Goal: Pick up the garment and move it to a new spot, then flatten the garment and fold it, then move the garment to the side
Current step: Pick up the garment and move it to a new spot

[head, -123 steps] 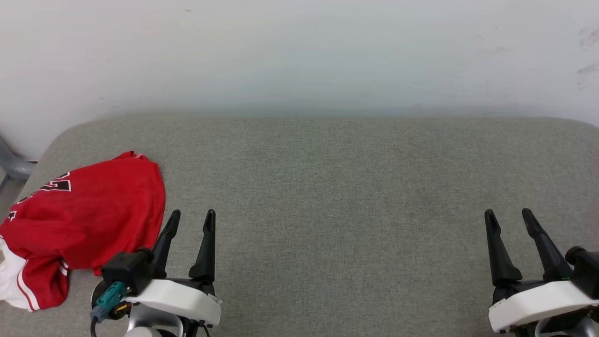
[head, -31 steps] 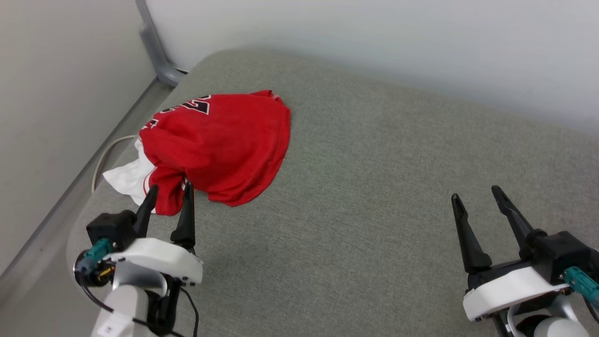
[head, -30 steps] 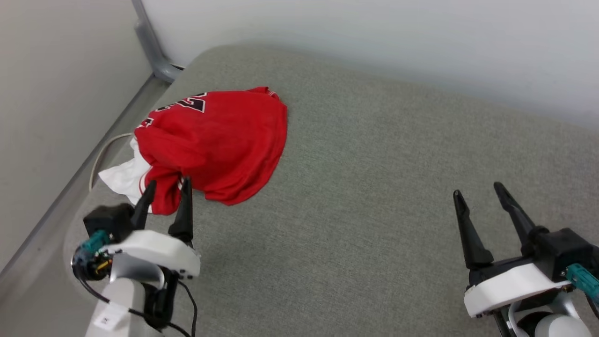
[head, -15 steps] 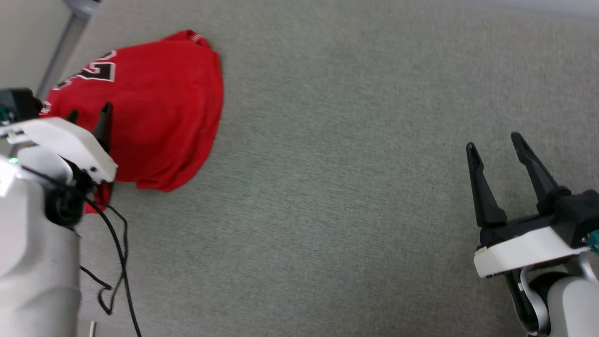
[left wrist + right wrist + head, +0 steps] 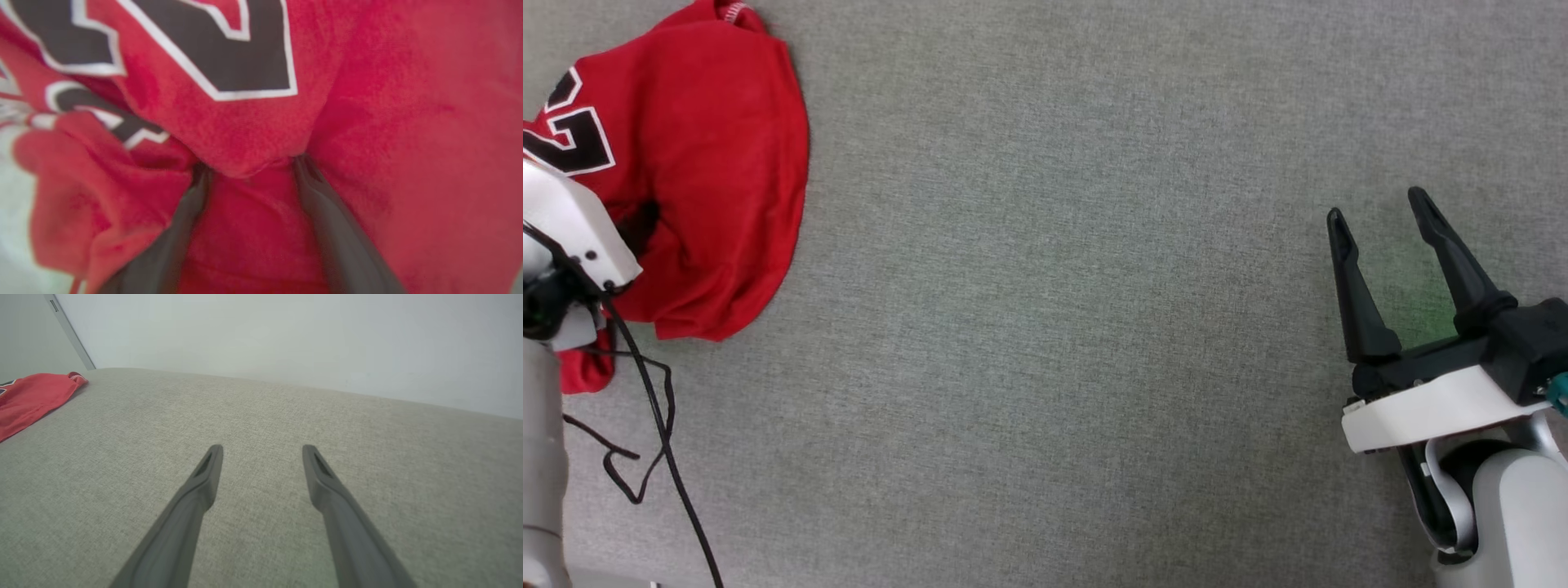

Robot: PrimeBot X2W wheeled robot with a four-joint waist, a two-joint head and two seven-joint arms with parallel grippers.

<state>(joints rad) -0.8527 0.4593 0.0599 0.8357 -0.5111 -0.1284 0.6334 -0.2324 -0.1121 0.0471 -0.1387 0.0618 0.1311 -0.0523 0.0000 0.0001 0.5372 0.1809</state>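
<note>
A grey fabric surface (image 5: 1045, 327) spreads out beneath the garment (image 5: 719, 163) and reaches far off to the garment's right. In the right wrist view a pale wall (image 5: 286, 335) rises beyond the garment (image 5: 28, 400), and a thin grey post (image 5: 69, 332) leans up just behind it.

The garment is a red heap lying on this surface at the upper left of the head view, rumpled and not spread flat. Its rounded red edge faces right and its collar is at the top. A small red lobe of it pokes out below the left arm's white housing.

The right gripper (image 5: 1376, 202) is well apart from the garment, far out to its right above bare surface. Its two dark fingers (image 5: 327, 486) are spread wide, with nothing between them and nothing touched.

The left gripper (image 5: 250, 167) is down in the garment itself. In its wrist view the fingers (image 5: 327, 220) stand fully apart, with a band of red cloth (image 5: 408, 122) lying between them. Their tips are hidden under an overhanging fold. The jaws are not pinched together on the cloth. Whether the tips reach the surface below cannot be told.

A thin black cable (image 5: 658, 425) trails from the left wrist, looping just below the garment's lower edge.

Black, white-outlined numerals (image 5: 572, 139) show on the garment's upper left face, just beyond the left gripper's tips (image 5: 245, 53).
</note>
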